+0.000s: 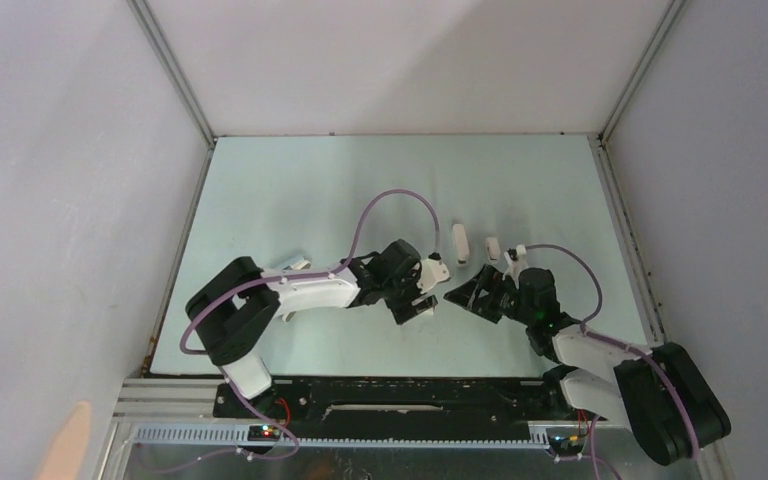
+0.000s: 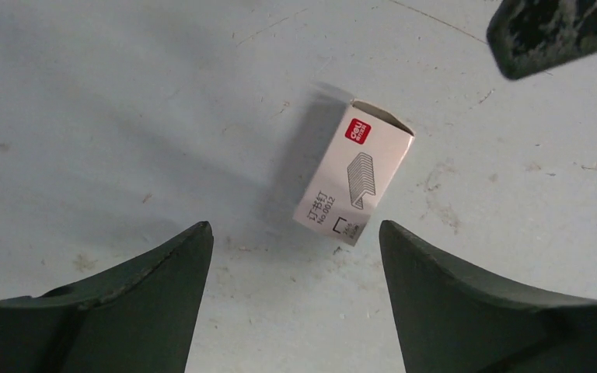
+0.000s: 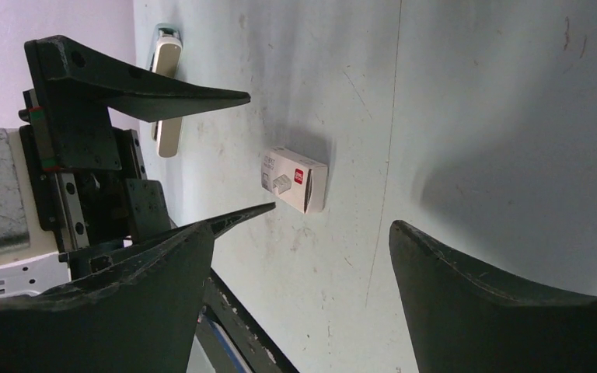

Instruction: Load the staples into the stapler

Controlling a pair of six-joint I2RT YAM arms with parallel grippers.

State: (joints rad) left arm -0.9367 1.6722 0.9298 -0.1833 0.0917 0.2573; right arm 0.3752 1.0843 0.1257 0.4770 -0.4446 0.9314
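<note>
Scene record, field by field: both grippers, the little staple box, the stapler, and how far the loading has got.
left gripper: open, empty, above the staple box, not touching it
right gripper: open, empty, facing the left one
staple box: white with a red logo, lying flat on the table, far end looks open
stapler: white, lying on the table beyond the box, untouched
progress: nothing gripped, loading not yet begun

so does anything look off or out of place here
Only the white staple box, flat on the table ahead of the left gripper: its red-logo end looks open. Nothing looks spilled.
</note>
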